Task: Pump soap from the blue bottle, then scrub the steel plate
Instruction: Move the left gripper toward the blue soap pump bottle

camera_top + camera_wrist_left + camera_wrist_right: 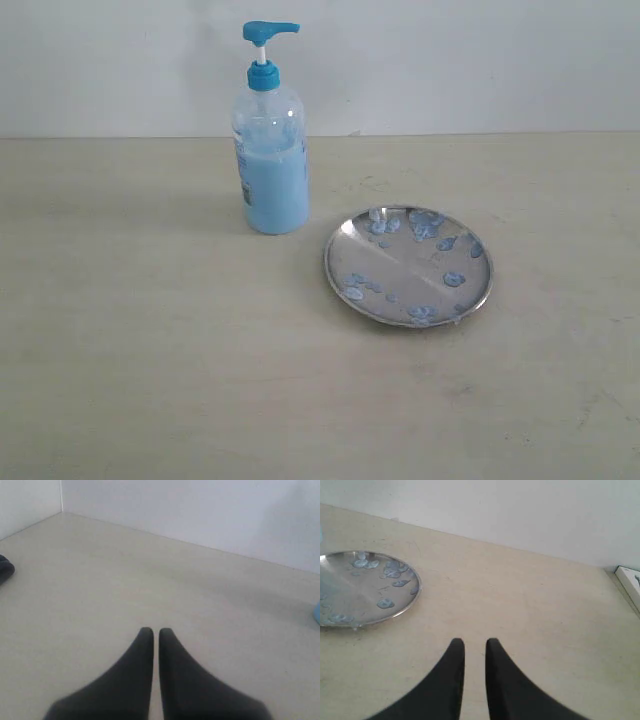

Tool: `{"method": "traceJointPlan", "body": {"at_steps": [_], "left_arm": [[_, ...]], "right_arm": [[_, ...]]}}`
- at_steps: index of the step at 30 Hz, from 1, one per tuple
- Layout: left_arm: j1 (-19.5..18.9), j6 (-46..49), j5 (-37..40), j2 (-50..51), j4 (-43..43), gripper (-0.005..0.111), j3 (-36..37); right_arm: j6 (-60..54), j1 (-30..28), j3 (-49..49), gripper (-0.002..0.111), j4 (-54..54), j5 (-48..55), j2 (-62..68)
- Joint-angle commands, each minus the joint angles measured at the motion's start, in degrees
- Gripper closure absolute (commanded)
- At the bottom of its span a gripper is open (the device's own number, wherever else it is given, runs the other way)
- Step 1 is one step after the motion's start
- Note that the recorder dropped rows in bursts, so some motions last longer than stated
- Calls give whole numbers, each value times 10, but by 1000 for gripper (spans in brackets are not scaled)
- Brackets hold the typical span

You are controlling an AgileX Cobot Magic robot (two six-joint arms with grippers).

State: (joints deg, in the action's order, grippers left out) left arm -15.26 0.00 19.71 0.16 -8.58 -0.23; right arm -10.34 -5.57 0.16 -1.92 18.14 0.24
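Note:
The blue bottle (pixel 270 150) stands upright at the back of the table, its pump head (pixel 268 32) up and pale blue soap filling its lower half. To its right lies the steel plate (pixel 408 265), spotted with soap blobs (pixel 427 222). Neither gripper shows in the exterior view. My left gripper (pixel 156 630) is shut over bare table, holding nothing; a sliver of blue (pixel 317 614) shows at that view's edge. My right gripper (pixel 475 641) hovers over bare table apart from the plate (pixel 365 587), its fingers a narrow slit apart and empty.
A dark object (pixel 5 570) peeks in at the edge of the left wrist view. A white-framed object (pixel 630 582) lies at the edge of the right wrist view. A white wall runs behind the beige table (pixel 150 350).

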Motion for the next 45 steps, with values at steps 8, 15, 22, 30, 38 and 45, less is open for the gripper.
{"method": "traceJointPlan", "body": {"at_steps": [8, 15, 22, 30, 38, 45], "left_arm": [[5, -4, -5, -2, 0, 102, 2], [5, -4, -5, -2, 0, 102, 2], [5, -119, -164, -2, -201, 102, 2], [18, -276, -286, 66, -202, 102, -51], [123, -567, -448, 583, 516, 102, -345], [185, -351, -709, 860, 326, 102, -294]], "right_arm": [[-1, -1, -2, 103, -1, -8, -2], [-1, -1, -2, 103, -1, -8, -2], [-1, -1, -2, 103, -1, -8, -2], [-1, -1, -2, 103, -1, -8, -2], [-1, -1, -2, 103, -1, -8, -2], [-1, -1, -2, 103, -1, -8, -2]]}}
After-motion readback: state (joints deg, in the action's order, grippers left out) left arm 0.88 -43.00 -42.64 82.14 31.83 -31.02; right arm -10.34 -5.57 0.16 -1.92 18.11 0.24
